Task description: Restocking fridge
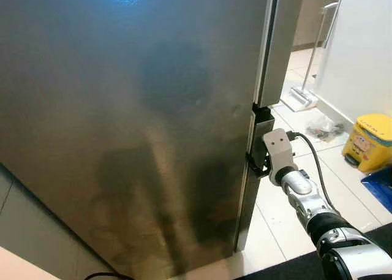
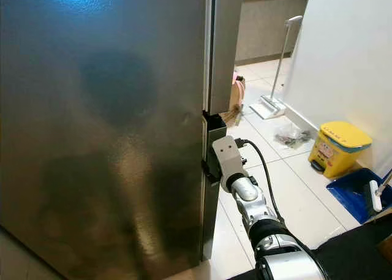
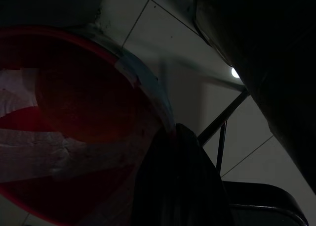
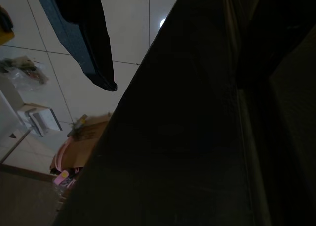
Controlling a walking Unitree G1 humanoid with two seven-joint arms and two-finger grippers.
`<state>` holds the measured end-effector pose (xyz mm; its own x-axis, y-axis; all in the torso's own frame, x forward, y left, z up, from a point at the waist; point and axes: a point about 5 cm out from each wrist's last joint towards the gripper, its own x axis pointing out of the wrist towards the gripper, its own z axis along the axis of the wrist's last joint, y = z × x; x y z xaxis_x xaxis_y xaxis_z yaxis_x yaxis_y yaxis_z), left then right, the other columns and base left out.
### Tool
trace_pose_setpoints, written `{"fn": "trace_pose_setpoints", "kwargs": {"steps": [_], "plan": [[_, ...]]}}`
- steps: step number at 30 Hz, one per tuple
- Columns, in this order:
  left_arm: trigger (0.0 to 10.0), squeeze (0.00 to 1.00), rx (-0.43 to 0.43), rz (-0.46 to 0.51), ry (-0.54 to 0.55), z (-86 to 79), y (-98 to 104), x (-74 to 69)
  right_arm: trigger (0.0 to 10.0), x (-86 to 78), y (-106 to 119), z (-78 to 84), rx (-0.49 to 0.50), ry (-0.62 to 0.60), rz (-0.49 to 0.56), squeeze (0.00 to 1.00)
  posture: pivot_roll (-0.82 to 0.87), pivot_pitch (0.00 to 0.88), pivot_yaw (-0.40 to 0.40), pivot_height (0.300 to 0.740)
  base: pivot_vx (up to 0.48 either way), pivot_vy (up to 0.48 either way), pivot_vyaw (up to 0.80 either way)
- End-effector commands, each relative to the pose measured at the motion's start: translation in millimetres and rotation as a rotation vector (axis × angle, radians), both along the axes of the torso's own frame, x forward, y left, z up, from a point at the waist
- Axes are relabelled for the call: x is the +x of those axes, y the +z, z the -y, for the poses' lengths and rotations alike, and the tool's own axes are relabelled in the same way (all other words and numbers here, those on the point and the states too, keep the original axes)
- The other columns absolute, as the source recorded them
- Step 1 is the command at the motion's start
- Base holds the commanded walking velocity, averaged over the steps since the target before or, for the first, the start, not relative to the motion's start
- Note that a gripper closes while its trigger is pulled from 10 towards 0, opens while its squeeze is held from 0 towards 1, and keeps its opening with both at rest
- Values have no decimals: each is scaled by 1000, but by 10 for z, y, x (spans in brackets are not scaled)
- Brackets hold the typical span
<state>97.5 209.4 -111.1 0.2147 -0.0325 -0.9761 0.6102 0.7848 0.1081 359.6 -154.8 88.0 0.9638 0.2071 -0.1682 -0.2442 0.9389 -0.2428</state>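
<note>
Centre-right of the head frame, I have the right gripper hooked on the edge of the fridge door; the fridge's side panel spans the left. Finger state: cannot tell. Risk: shallow purchase slips off when I pull.

The tall grey fridge side panel is brushed stainless steel with a faintly dimpled, satiny sheen that throws back blurred reflections and a blue glare near its top. The pale square floor tiles are smooth and glossy, while the yellow lidded bin and the blue dustpan look like hard, slightly shiny plastic. The robot's right arm is polished silver metal with a matt white plastic block at its wrist, and the round red basin in the left wrist view seems dull plastic patched with pale tape.
</note>
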Motion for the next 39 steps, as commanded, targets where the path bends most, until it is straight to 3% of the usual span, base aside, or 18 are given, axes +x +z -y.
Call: {"fn": "trace_pose_setpoints", "kwargs": {"steps": [1, 13, 30, 33, 34, 35, 36, 38, 39], "plan": [[10000, 0, 13, 14, -13, -57, 21, 38, 10000, 34, 114, 391, 4, -199, 52, 0, -25, 0, 25, 740, 0, 0, 0], [10000, 0, 8, 18, -20, -40, 27, 72, 10000, -30, 94, 717, -26, -345, 47, 0, -26, 0, 28, 740, 0, 0, 0], [10000, 0, 5, 17, -28, -36, 28, 80, 10000, -128, 1, 909, -55, -427, 12, 0, -29, 0, 27, 740, 0, 0, 0], [10000, 0, 4, 18, -28, -29, 29, 87, 10000, -210, -102, 1013, -88, -487, -34, 0, -28, 0, 26, 740, 0, 0, 0], [10000, 0, 1, 20, -27, -17, 29, 94, 10000, -399, -294, 1203, -126, -600, -116, 0, -27, 0, 23, 740, 0, 0, 0], [10000, 0, 0, 21, -27, -13, 29, 96, 10000, -467, -355, 1262, -133, -635, -141, 0, -27, 0, 23, 740, 0, 0, 0], [10000, 0, 0, 21, -27, -13, 29, 96, 10000, -467, -355, 1262, -133, -635, -141, 0, -27, 0, 23, 740, 0, 0, 0], [10000, 0, -1, 21, -26, -8, 28, 98, 10000, -668, -559, 1349, -157, -676, -231, 0, -32, 0, 24, 740, 0, 0, 0], [10000, 0, -1, 21, -26, -8, 28, 98, 10000, -668, -559, 1349, -157, -676, -231, 0, -32, 0, 24, 740, 0, 0, 0]]}}
